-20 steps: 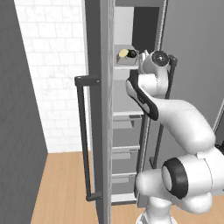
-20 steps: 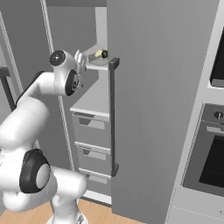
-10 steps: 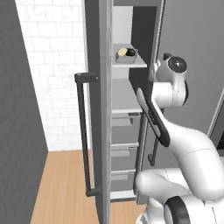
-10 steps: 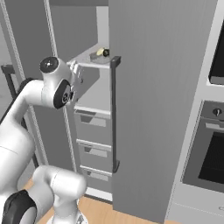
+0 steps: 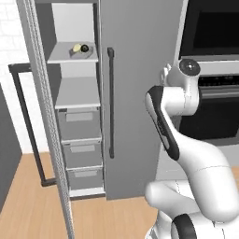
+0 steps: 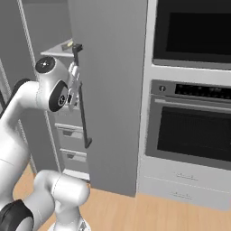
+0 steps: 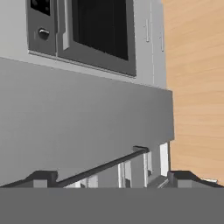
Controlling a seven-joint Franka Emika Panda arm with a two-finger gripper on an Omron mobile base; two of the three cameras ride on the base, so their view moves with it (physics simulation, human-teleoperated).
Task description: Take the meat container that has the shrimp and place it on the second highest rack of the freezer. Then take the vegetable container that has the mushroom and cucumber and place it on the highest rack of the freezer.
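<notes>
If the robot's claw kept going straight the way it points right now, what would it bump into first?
Probably the flat grey closed fridge door. It lies straight ahead of the open, empty claw in the hand view, with the thin dark door handle crossing just in front. Depth is hard to judge, so the handle might come first.

The freezer door (image 5: 140, 93) is rendered in matt grey, smooth like brushed metal, with a dark matt handle (image 5: 110, 102). The floor (image 5: 28, 200) is seen as light wood with fine grain. The oven glass (image 6: 198, 135) appears dark and glossy.

Container (image 5: 80, 49) on freezer's upper rack (image 5: 70, 57), apparently.
</notes>
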